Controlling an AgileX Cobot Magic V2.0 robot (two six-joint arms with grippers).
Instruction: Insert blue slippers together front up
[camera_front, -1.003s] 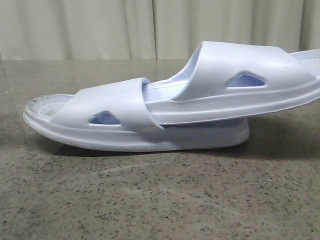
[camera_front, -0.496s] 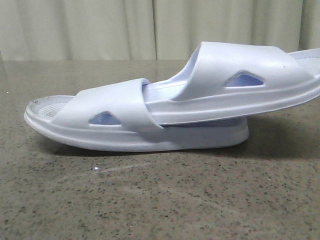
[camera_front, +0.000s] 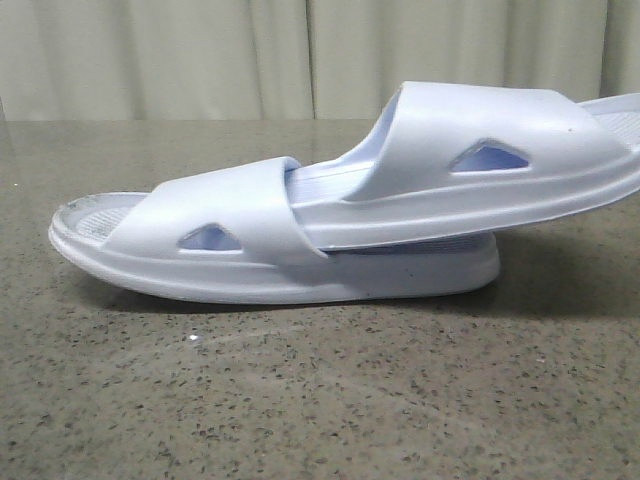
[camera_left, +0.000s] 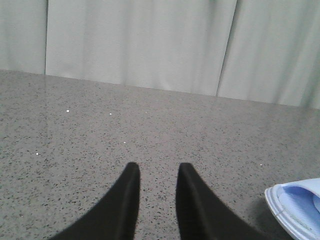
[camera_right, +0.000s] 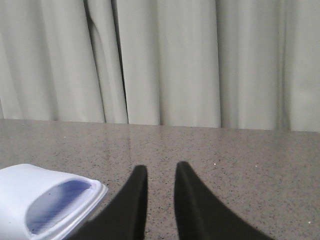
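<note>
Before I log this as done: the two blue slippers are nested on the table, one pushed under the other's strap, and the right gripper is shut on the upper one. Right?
Not quite. The blue slippers are nested on the table, but the right gripper holds nothing: the right wrist view shows its fingers apart and empty, the slipper beside them.

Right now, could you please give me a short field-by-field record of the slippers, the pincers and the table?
lower slipper: flat on the table, sole down
upper slipper: heel end pushed under the lower one's strap, other end tilted up to the right
left pincer: open, holds nothing, slipper edge off to one side
right pincer: open, holds nothing, slipper end beside it
table: speckled grey stone
backdrop: pale curtain
</note>
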